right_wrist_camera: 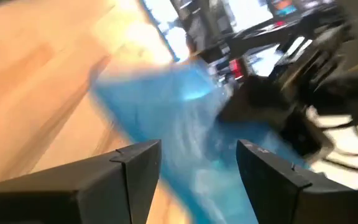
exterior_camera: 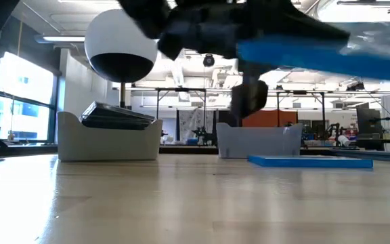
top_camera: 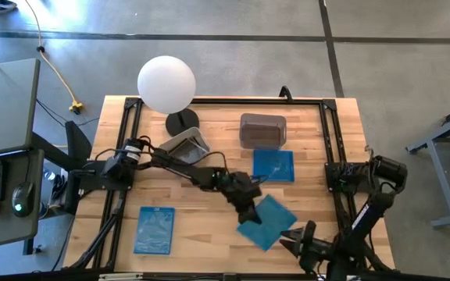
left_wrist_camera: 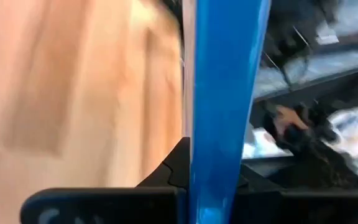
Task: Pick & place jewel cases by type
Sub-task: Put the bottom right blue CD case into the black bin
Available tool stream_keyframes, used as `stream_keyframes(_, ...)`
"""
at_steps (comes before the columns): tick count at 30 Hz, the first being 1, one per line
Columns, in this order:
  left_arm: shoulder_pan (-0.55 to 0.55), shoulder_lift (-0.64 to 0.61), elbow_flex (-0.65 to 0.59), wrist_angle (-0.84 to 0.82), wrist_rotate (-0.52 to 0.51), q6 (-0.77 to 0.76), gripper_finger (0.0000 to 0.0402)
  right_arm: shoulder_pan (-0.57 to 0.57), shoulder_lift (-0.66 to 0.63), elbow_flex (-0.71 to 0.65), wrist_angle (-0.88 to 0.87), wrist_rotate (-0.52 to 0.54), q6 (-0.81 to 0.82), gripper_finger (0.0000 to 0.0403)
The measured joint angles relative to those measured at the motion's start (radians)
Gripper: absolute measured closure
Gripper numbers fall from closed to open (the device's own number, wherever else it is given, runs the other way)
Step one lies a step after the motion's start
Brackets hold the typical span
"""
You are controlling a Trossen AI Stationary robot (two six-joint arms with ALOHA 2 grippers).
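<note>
My left gripper reaches over the table's middle and is shut on a translucent blue jewel case, which the low view shows raised. My right gripper is open just near-right of that case, its fingers either side of the case's edge. A second blue case lies flat further back. A third blue case lies flat at the near left. Dark shiny cases lean in the left grey tub. My left gripper pinches the blue case between its two fingers at the left-hand edge. The fingers come from the table's left, slanting down. In the left wrist view the case stands edge-on between the fingers. It is lifted clear of the table, nearly level.
A second grey tub stands at the far middle. A lamp with a white globe rises at the far left. Black rails frame the wooden table. Bare wood lies between the near-left case and the held one.
</note>
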Motion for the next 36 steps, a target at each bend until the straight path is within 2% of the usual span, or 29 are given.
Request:
stream_keyframes(3,0.008,0.002,0.070,-0.110,-0.002,0.067,0.0382,0.038,-0.003,0.001,-0.003,0.070,0.013,0.0199)
stream_keyframes(8,-0.001,0.002,0.187,-0.419,-0.034,0.189,0.0383,0.106,-0.003,0.001,-0.007,0.199,0.041,0.0199)
stream_keyframes(13,-0.006,0.002,0.287,-0.610,-0.104,0.256,0.0394,0.131,-0.003,0.000,-0.005,0.214,0.118,0.0199)
stream_keyframes(16,0.005,0.003,0.377,-0.718,-0.195,0.333,0.0393,0.123,-0.003,0.000,-0.006,0.229,0.140,0.0199)
stream_keyframes(19,0.023,0.001,0.489,-0.864,-0.302,0.473,0.0387,0.104,-0.002,-0.001,-0.005,0.231,0.140,0.0199)
stream_keyframes(23,0.043,0.001,0.643,-1.060,-0.510,0.597,0.0390,0.069,-0.002,-0.001,-0.005,0.231,0.139,0.0199)
stream_keyframes(26,0.061,-0.002,0.723,-1.109,-0.711,0.713,0.0393,0.040,-0.002,-0.001,-0.004,0.231,0.139,0.0199)
stream_keyframes(28,0.081,-0.002,0.738,-1.104,-0.788,0.812,0.0392,0.021,-0.002,-0.002,-0.002,0.230,0.145,0.0199)
stream_keyframes(32,0.152,0.008,0.734,-1.103,-0.783,1.039,0.0385,-0.007,-0.001,-0.002,0.002,0.222,0.172,0.0199)
stream_keyframes(36,0.239,0.055,0.729,-1.088,-0.832,1.048,0.0383,-0.017,-0.001,-0.002,0.005,0.193,0.174,0.0199)
